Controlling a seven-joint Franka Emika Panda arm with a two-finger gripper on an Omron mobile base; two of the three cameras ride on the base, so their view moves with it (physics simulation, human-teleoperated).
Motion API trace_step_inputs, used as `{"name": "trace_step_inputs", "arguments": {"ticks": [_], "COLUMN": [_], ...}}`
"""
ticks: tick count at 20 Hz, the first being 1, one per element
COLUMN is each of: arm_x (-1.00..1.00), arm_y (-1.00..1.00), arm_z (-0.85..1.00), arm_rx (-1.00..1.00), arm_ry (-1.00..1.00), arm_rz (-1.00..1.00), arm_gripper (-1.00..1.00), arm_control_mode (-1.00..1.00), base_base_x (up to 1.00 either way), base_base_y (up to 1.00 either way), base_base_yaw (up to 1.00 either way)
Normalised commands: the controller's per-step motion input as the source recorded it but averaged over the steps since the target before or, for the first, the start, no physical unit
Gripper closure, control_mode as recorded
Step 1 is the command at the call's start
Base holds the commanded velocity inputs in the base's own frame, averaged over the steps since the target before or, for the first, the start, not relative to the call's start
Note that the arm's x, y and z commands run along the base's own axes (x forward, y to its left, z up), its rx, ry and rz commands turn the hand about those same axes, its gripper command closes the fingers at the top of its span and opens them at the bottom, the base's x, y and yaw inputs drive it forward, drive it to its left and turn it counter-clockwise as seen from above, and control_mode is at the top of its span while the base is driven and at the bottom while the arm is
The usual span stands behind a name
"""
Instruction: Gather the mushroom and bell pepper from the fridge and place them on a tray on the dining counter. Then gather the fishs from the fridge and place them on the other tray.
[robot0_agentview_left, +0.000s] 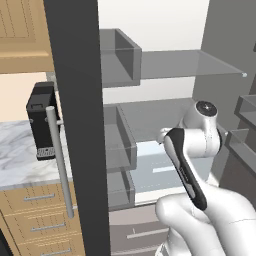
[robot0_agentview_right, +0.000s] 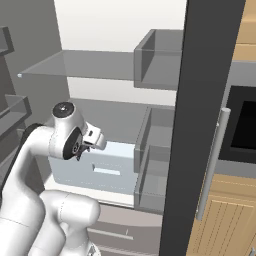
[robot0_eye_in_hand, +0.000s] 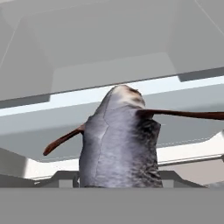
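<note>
Inside the open fridge, a fish sits directly at the pincer, its long axis running straight away from the hand, with thin brown fins projecting to either side. The pincer appears narrowed on the fish's body, the fingertips hidden behind it.

fish close before gripper, inside fridge, above drawer

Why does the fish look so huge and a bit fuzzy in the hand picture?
Hand view: the fish sits right against the camera, so it looks huge and its grey skin smears. Left base view: the fridge shelves look flat and evenly lit, with no glare. Right base view: equally sharp, with soft shading.
</note>
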Motion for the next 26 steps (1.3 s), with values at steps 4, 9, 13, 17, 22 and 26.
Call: {"name": "trace_step_inputs", "arguments": {"ticks": [4,9,13,17,22,26], "arm_x": [-0.32,-0.41,-0.34,-0.33,-0.21,0.0], "arm_y": [-0.01,0.0,-0.01,0.0,0.0,0.0], "arm_z": [0.02,0.19,0.35,0.46,0.53,0.38], "arm_rx": [-0.05,0.0,0.0,0.0,0.0,0.0], "arm_ry": [0.0,0.0,0.0,0.0,0.0,0.0], "arm_rz": [0.01,0.06,0.03,0.0,0.0,0.0], "arm_gripper": [1.0,1.0,1.0,1.0,1.0,1.0], "arm_control_mode": [-1.0,-1.0,-1.0,-1.0,-1.0,-1.0], "base_base_x": [0.0,0.0,0.0,0.0,0.0,0.0], "base_base_y": [0.0,0.0,0.0,0.0,0.0,0.0], "base_base_yaw": [0.0,0.0,0.0,0.0,0.0,0.0]}}
